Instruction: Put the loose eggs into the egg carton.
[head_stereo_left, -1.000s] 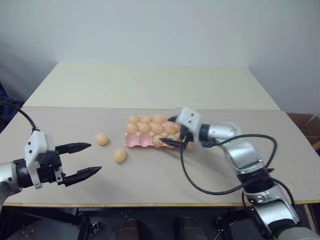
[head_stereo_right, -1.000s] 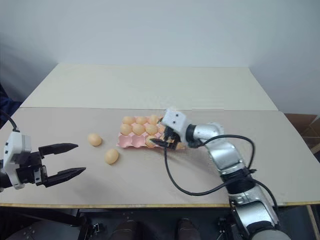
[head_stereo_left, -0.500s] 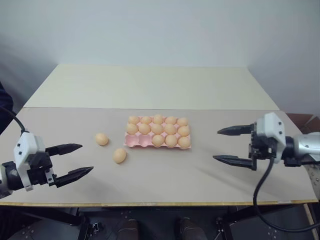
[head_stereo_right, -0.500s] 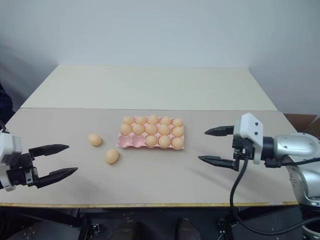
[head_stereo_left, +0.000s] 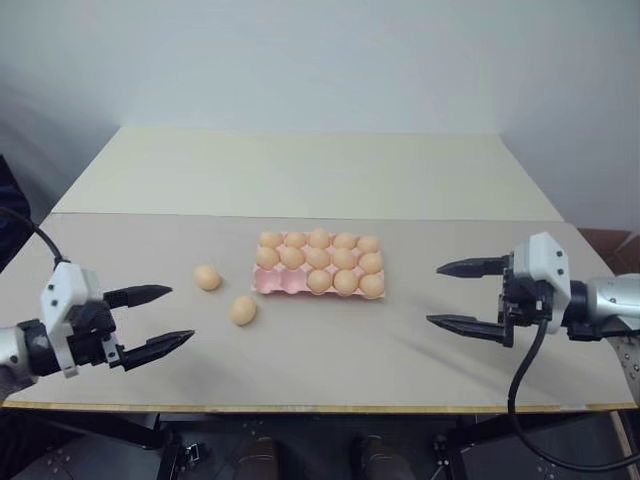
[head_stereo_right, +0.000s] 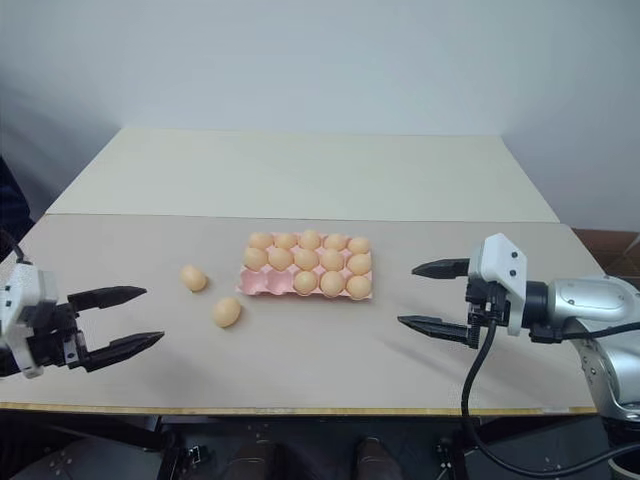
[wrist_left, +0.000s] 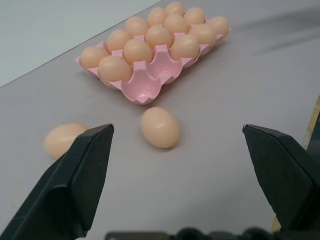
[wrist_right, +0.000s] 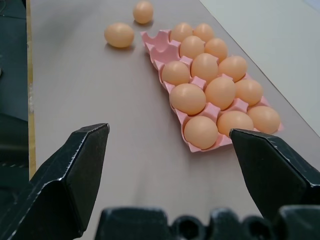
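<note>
Head view: egg carton (head_stereo_left: 318, 265) sits mid-table, two front-left cups vacant. Two loose eggs (head_stereo_left: 242, 310) lie at its eight o'clock, near the left gripper (head_stereo_left: 152, 320), fingers wide, empty.

Right wrist view: right gripper (wrist_right: 170, 160) stands wide, empty, clear of the carton, judged parked.

Head stereo pair looks forward and down over the worktop (head_stereo_left: 420, 350). Each wrist camera sits low, near the surface, facing inward from opposite sides. All views share the egg carton (head_stereo_left: 268, 284).
</note>
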